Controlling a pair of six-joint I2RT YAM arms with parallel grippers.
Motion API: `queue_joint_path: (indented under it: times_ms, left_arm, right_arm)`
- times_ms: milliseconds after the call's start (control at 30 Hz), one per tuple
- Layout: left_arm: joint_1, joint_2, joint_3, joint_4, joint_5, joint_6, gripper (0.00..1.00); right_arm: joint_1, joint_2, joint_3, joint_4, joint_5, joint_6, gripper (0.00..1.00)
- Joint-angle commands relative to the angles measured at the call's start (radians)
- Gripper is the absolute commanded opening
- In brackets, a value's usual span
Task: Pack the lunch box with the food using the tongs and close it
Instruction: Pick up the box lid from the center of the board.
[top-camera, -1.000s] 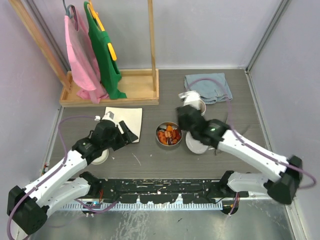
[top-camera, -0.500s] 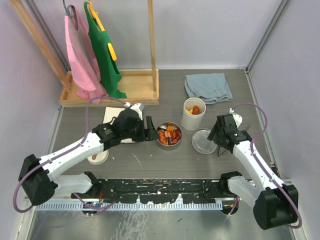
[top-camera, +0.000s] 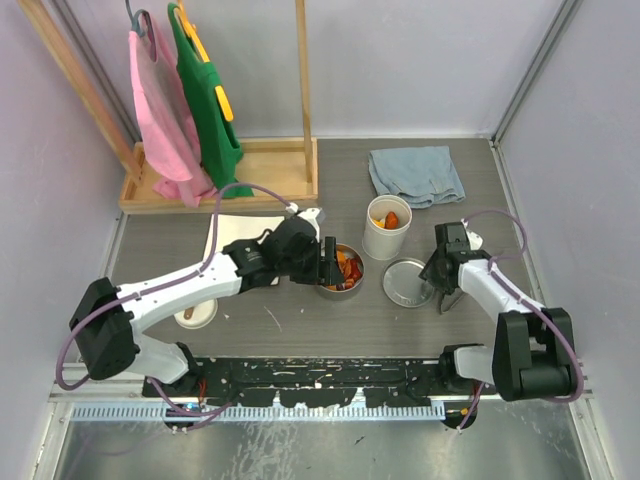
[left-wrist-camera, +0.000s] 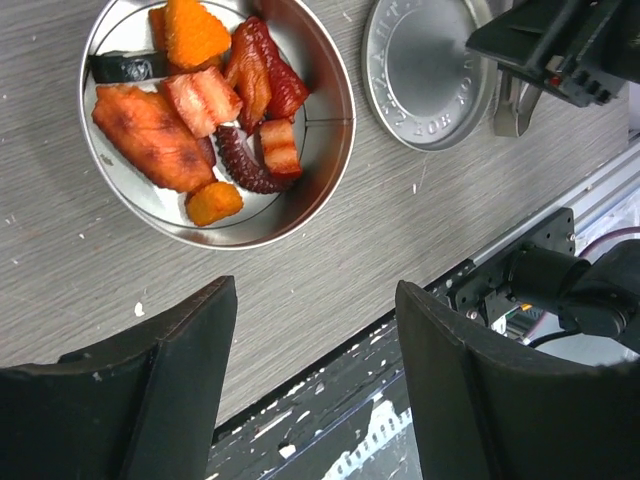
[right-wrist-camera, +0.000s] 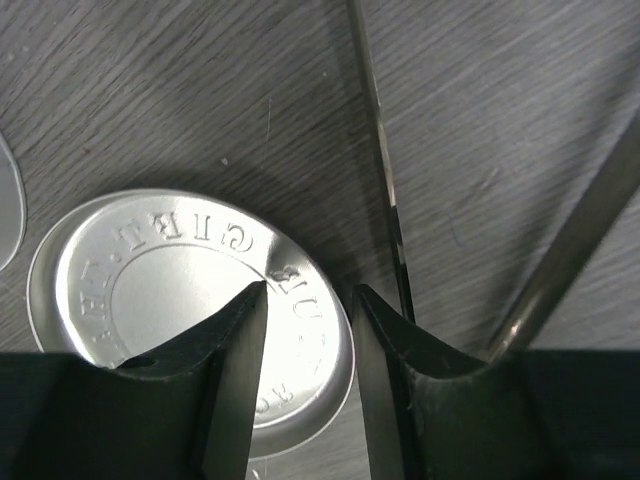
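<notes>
Where your left gripper (left-wrist-camera: 315, 385) hangs: well above the table, at the left edge of the steel tin (top-camera: 346, 292) seen from above. In your wrist view the tin lies just beyond the fingertips, not between them.
Left jaws: well apart and empty (only bare table shows in the gap).
Steel tin: uncovered, mid-table, between the white square plate (top-camera: 238, 232) and the steel lid (top-camera: 403, 282).
Food (left-wrist-camera: 200, 110): orange, brown and red pieces with a dark tentacle fill the tin. One orange piece shows inside the white tub (top-camera: 386, 236).
White tub: upright, uncovered, just behind the tin and the steel lid.
Steel lid: flat on the table, right of the tin and apart from it.
Right gripper (right-wrist-camera: 308, 300): over the steel lid's right-hand rim.
Right jaws: a narrow gap with nothing in it. You cannot tell whether the tips touch the lid.
Tongs (right-wrist-camera: 388, 200): just right of the steel lid, outside your right jaws. One thin arm runs close past a finger's outer side and the other angles away.
</notes>
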Motion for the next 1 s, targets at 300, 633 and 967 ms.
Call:
queue_joint_path:
  times_ms: [300,633,967]
  left_arm:
    - [-0.013,0.046,0.089,0.027,-0.024,0.037,0.63]
    - [-0.012,0.106,0.170,0.001,-0.069,0.057,0.64]
    - [0.042,0.138,0.202,0.098,-0.047,-0.069,0.73]
  right_arm:
    - [-0.017,0.086,-0.021,0.160,-0.042,-0.065,0.21]
    - [-0.017,-0.044,0.021,0.084,-0.095,-0.125,0.00]
    - [-0.018,-0.361,0.080,-0.063,-0.271,-0.096,0.00]
